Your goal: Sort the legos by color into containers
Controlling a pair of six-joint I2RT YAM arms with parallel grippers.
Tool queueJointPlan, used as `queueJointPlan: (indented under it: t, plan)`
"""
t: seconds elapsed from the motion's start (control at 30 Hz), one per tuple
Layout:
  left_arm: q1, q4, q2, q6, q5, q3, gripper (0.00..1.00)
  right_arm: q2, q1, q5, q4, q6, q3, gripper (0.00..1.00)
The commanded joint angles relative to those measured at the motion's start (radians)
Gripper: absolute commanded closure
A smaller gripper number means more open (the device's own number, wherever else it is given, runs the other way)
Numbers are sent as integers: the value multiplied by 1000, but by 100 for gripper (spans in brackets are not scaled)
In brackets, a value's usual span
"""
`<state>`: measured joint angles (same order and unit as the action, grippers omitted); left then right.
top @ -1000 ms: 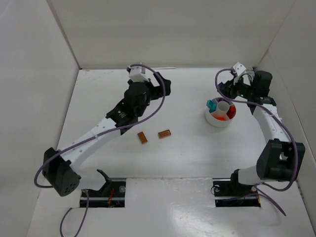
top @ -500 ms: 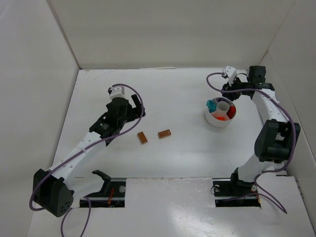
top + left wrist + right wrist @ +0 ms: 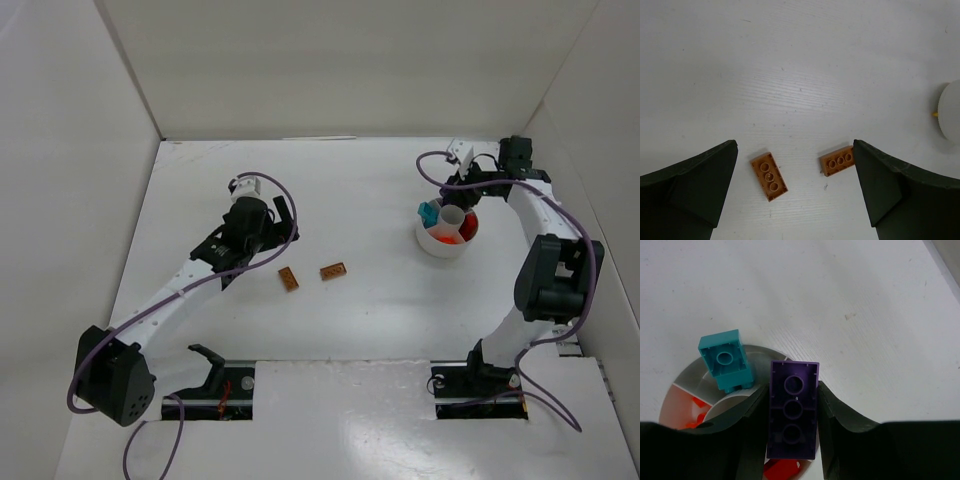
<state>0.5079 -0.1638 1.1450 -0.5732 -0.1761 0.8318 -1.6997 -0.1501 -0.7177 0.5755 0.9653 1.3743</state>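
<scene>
Two brown bricks [image 3: 289, 279] [image 3: 333, 270] lie studs-down on the table, also in the left wrist view [image 3: 769, 176] [image 3: 838, 161]. My left gripper [image 3: 283, 218] [image 3: 794, 146] is open and empty above and just behind them, one finger over each side. My right gripper [image 3: 458, 192] [image 3: 792, 407] is shut on a purple brick [image 3: 793, 410], held over the back edge of the white divided bowl [image 3: 430, 243] [image 3: 765, 351]. A teal brick [image 3: 429, 212] [image 3: 726, 360] rests at the bowl's rim. Red pieces [image 3: 782, 470] and orange bits [image 3: 447, 238] lie in its compartments.
White walls enclose the table on the left, back and right. The bowl's edge shows at the right of the left wrist view [image 3: 950, 112]. Both arm bases stand at the near edge.
My left arm has pulled back from the far middle toward the two brown bricks. My right wrist has come lower over the bowl with the purple brick.
</scene>
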Motion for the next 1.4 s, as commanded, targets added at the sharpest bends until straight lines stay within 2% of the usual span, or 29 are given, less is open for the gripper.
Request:
queueJointPlan:
  t: [0.0, 0.2, 0.27, 0.43, 0.57, 0.73, 1.03, 1.3, 1.37]
  plan:
    - [-8, 15, -11, 1, 13, 21, 1, -12, -3, -57, -28, 4, -1, 73]
    - [-8, 15, -20, -8, 4, 21, 1, -21, -3, -68, -28, 4, -11, 62]
    - [-8, 15, -21, -17, 4, 21, 1, -32, -3, -68, -28, 4, -11, 62]
    - [-8, 6, -21, -17, -5, 12, 1, -32, -3, -77, -28, 4, -11, 48]
    - [-8, -3, -31, -17, -14, 12, 1, -32, -3, -77, -28, 4, -20, 43]
    - [-8, -3, -41, -28, -26, 3, 1, -23, -3, -74, -28, -5, -29, 43]
    - [-8, -13, -59, -28, -36, -7, 1, 18, -3, -40, -16, -14, -29, 67]
    - [-8, -13, -70, -19, -45, -16, 1, 84, -3, 27, 4, -45, -38, 79]
    - [-8, -13, -70, -19, -45, -16, 1, 109, -3, 27, 24, -45, -38, 79]
